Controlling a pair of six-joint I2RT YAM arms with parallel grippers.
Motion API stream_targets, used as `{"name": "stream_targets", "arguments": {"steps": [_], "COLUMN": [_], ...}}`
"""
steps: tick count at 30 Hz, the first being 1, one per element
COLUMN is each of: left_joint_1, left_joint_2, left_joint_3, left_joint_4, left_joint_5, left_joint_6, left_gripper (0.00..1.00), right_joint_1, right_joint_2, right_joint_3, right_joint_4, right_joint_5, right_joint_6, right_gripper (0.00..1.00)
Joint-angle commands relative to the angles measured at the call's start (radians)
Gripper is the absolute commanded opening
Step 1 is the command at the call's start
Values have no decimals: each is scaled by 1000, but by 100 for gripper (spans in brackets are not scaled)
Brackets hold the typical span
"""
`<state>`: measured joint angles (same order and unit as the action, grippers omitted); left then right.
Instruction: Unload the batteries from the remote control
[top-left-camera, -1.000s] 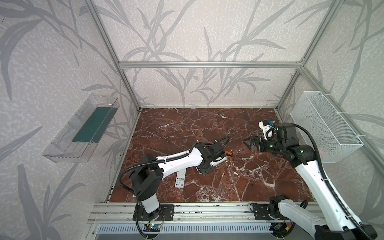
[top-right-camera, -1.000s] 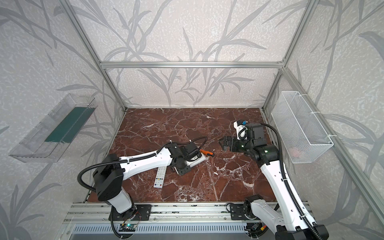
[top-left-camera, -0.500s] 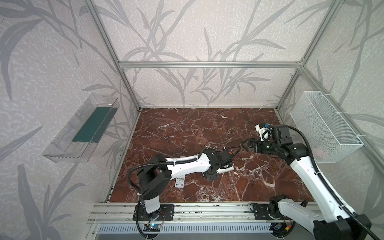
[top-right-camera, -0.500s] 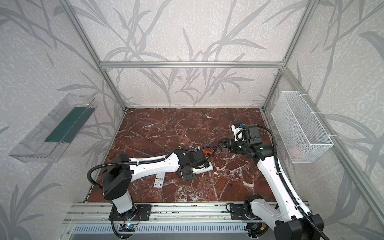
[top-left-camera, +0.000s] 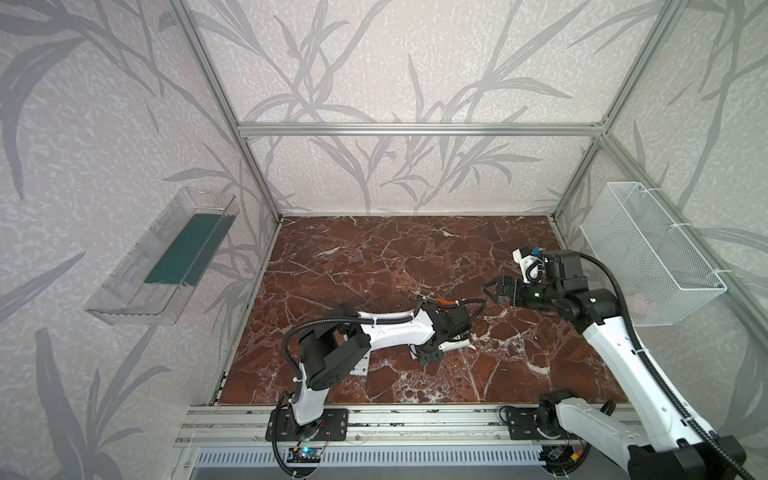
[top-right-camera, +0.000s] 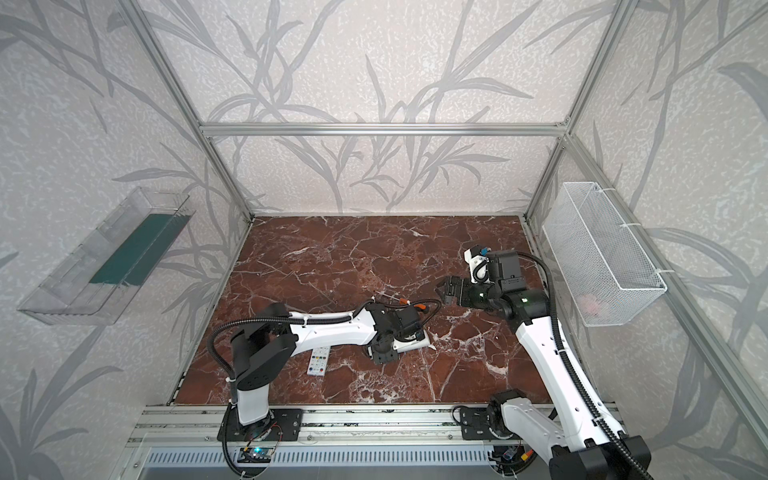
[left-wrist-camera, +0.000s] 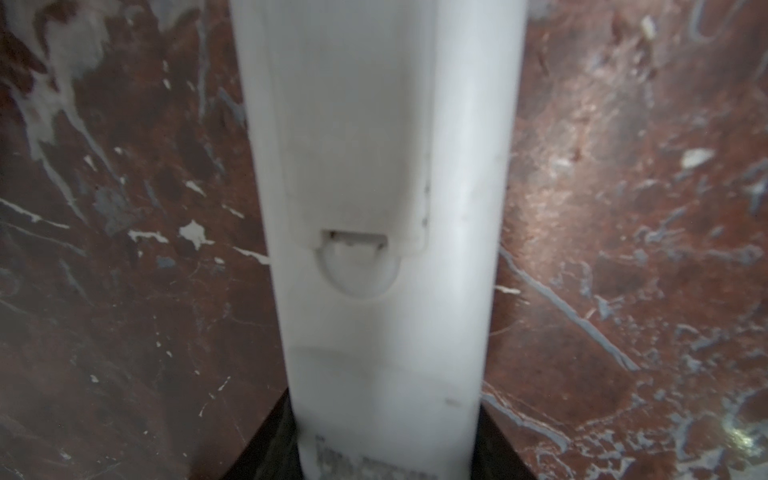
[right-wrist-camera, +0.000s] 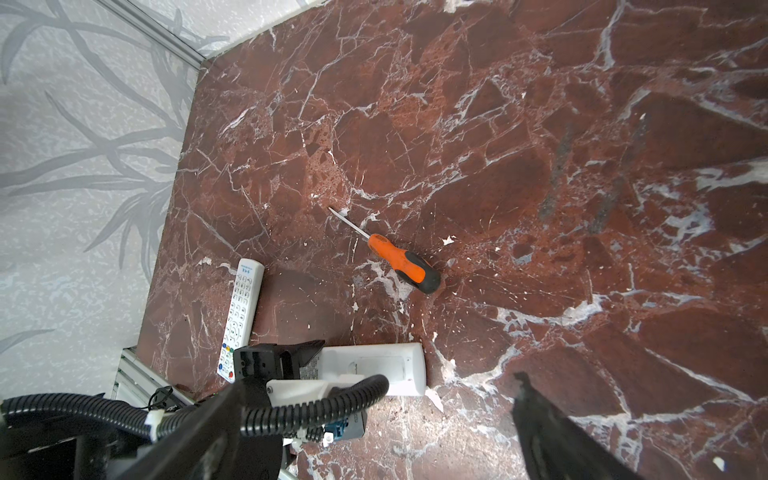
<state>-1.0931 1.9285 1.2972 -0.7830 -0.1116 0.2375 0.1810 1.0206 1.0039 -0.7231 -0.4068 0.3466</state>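
We've pulled remote away from screwdriver, left end effector gripping it | cover shut — batteries unreached | right end effector open

A: What surrounds the workspace?
B: Pale walls papered with grey leafy branches, framed by silver aluminium bars.
A: And underneath?
B: A glossy red-brown marble surface veined in white, evenly lit.
A: Anything on the walls?
B: A clear plastic tray with a dark green liner hangs on the left wall; a white wire mesh basket hangs on the right. A slotted aluminium rail runs along the near edge.
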Motion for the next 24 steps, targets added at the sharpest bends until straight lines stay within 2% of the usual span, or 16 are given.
{"name": "stream_targets", "arguments": {"steps": [1, 5, 8, 16, 21, 24], "left_joint_1": [-5, -5, -3, 8, 60, 103], "left_joint_2": [5, -17, -25, -110, -242, -331], "left_joint_3": [19, 11, 10, 20, -25, -83], "left_joint_4": [-21, -25, -30, -70, -68, -30], "left_joint_5": [-24, -41, -42, 3, 109, 141], "left_joint_6": [23, 19, 14, -44, -176, -324], "left_gripper": [51, 75, 89, 96, 96, 97], "right_joint_1": [-5, -5, -5, -5, -5, -5], "right_joint_2": [-14, -20, -34, -82, -129, -93], "right_joint_3": [3, 14, 20, 50, -2, -33], "right_joint_4": [-4, -14, -18, 10, 242, 409], "right_joint_5": [4, 4, 6, -22, -81, -134], "right_joint_6": [-4, -4, -2, 32, 144, 218], "right_gripper": [99, 99, 99, 99, 99, 99]}}
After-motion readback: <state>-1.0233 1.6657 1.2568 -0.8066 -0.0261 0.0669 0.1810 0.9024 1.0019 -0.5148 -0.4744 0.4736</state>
